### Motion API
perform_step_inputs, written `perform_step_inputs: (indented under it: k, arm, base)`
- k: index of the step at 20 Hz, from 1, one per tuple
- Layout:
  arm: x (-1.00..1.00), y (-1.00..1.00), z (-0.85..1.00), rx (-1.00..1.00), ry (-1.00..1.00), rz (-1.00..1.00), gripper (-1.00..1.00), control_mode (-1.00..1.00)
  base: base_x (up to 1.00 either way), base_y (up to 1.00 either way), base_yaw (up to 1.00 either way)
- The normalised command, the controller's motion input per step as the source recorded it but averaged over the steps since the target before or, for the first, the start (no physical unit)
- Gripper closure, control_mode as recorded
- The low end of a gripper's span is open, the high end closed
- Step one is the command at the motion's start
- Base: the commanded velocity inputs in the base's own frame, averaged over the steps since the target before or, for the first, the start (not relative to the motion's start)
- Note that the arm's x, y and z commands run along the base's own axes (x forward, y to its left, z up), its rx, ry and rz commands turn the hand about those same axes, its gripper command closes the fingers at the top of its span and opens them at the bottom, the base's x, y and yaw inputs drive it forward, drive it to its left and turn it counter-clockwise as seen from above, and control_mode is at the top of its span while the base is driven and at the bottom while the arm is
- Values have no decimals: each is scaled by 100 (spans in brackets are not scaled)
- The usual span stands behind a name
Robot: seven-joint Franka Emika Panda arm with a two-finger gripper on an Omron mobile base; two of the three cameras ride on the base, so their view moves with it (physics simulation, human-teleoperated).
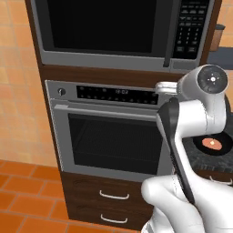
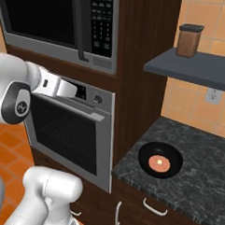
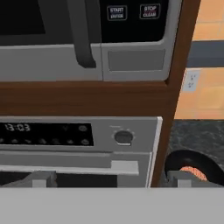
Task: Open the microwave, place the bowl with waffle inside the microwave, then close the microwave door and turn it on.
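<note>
**Microwave still shut, bowl waiting on the counter**

We start at the jaws: the gripper [image 3: 109,180] shows two grey finger tips [image 3: 41,179] set far apart at the bottom of the hand view, with nothing between them, so we read the jaws as spread and empty. They sit in front of the oven [image 1: 109,132], level with its display strip and below the microwave [image 1: 123,32].

Working outward from the microwave as our landmark: the microwave door [image 1: 100,27] lies flush in its frame, closed, and its dark handle [image 3: 81,33] hangs just left of the keypad [image 2: 101,22]. The oven is directly beneath the microwave. Below and to the right of the microwave, on the dark stone counter [image 2: 204,175], the bowl [image 2: 160,160] stands upright with the waffle [image 2: 159,162] lying inside it.

We judge the task barely begun. Nothing is done: the door is not opened, the bowl is untouched, and closing and starting remain. Reaching up to the handle looks like the step in hand.
</note>
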Motion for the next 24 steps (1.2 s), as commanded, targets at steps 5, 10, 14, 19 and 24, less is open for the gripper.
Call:
perform_step_inputs:
  k: [5,10,14,19,24]
  arm:
    - [3,0,45,-1,-32,-5,-100,-100]
    - [0,0,40,-7,-40,0,-100,-100]
    - [0,1,28,-12,-45,1,-100,-100]
    - [0,6,36,-17,-31,0,-100,-100]
    - [17,21,30,-19,-3,0,-100,-100]
  base:
    - [0,0,0]
    - [0,0,0]
    - [0,0,0]
    - [0,0,0]
    - [0,0,0]
